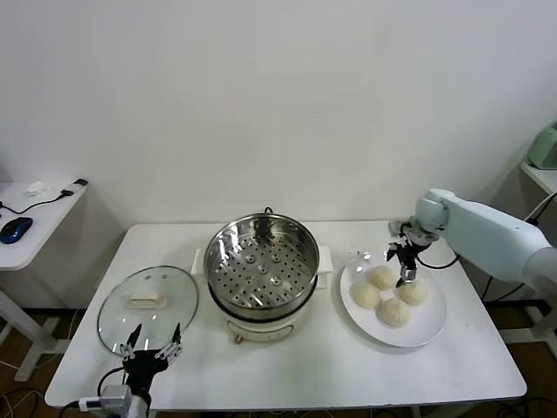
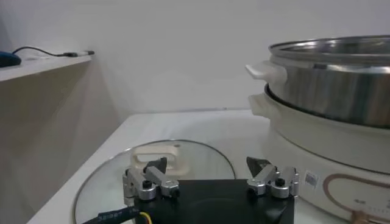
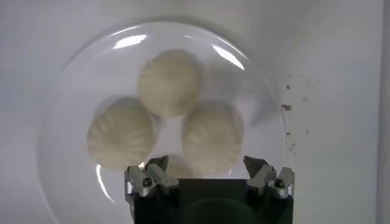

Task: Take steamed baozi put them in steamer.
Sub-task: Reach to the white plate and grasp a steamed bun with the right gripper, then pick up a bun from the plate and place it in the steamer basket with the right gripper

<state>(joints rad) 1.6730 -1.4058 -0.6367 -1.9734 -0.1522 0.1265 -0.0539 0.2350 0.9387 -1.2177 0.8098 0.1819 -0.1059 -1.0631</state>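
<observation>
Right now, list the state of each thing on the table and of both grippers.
steamer: uncovered, tray bare
glass lid: off, flat on the table beside the steamer
baozi: four, all on the plate
plate: holds the baozi
left gripper: open, empty, near the lid
right gripper: open, empty, above the baozi

A glass lid [image 1: 147, 307] with a white handle lay flat on the white table [image 1: 287, 374]. A white plate [image 1: 426, 326] sat toward its right end. On a side desk [image 1: 48, 218] rested 1 blue mouse [image 1: 15, 229].
</observation>
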